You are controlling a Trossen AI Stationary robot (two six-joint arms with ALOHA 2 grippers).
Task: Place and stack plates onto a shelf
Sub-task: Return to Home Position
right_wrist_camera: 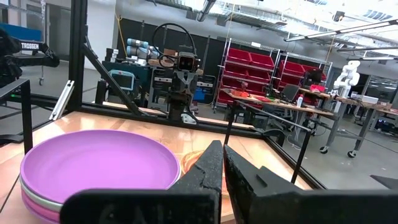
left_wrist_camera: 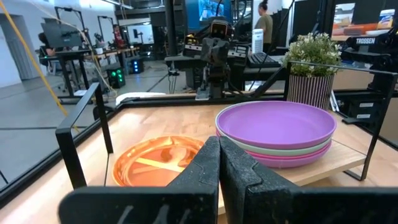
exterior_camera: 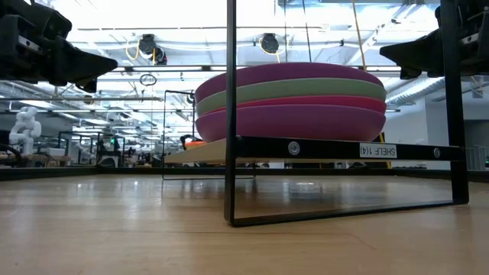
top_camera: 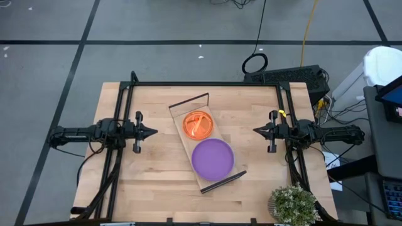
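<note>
Centrally, shelf (top_camera: pixel 217 130) lies between both end effectors (top_camera: pixel 154 132) (top_camera: pixel 256 130).

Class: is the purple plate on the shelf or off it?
On it: the purple plate tops other plates resting on the shelf board.

The high view looks straight down on the whole table (top_camera: pixel 151 188). The low view sits at tabletop height, close to the shelf (exterior_camera: pixel 306 148), facing the room behind. The two wrist views face inward from opposite sides, and both take in the purple plate (left_wrist_camera: pixel 273 124)
</note>
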